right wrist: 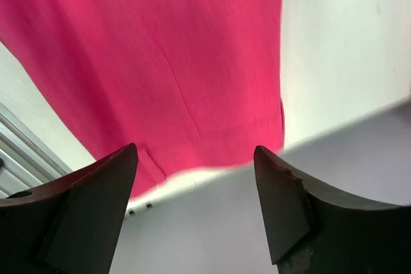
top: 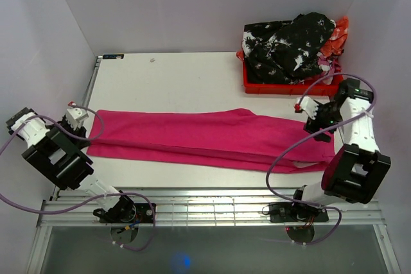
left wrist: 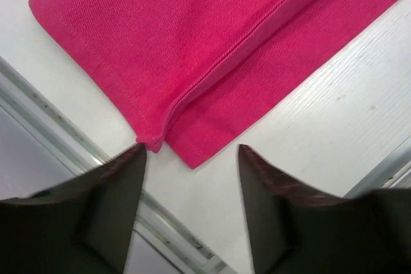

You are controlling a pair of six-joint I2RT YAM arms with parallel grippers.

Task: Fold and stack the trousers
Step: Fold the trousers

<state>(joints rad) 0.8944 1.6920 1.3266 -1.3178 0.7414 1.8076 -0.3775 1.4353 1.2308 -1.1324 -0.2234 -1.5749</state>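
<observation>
Dark fingers fill the lower edge of each wrist view. On both arms the jaws stand well apart and hold nothing.

1. Table: white and flat, it carries all items.
2. Trousers: laid lengthwise across the near half of the table, one leg resting on the other. The cuffs point toward the left arm, and the wider end lies at the right near corner.
3. Red crate: at the far right, well apart from the trousers. It is filled with a heap of dark patterned cloth.
4. Left gripper: positioned at the cuff end.
5. Right gripper: positioned over the wide end.

Handling, as judged: the cloth is light, limp and non-fragile. It will sag and drag on the table when lifted, and stacked layers may slide apart. Take hold at the stitched hem corners and pinch both layers together. At the wide end, grip the outer edge.

View differences:
- The left wrist view shows the hem stitching and the two offset cuff layers, with the corner lying just beyond the left gripper. The top view does not resolve this detail.
- The right wrist view shows the cloth edge running beside bare table, ahead of the right gripper.
- Only the top view shows the garment's full length, the crate, and both arms together.
</observation>
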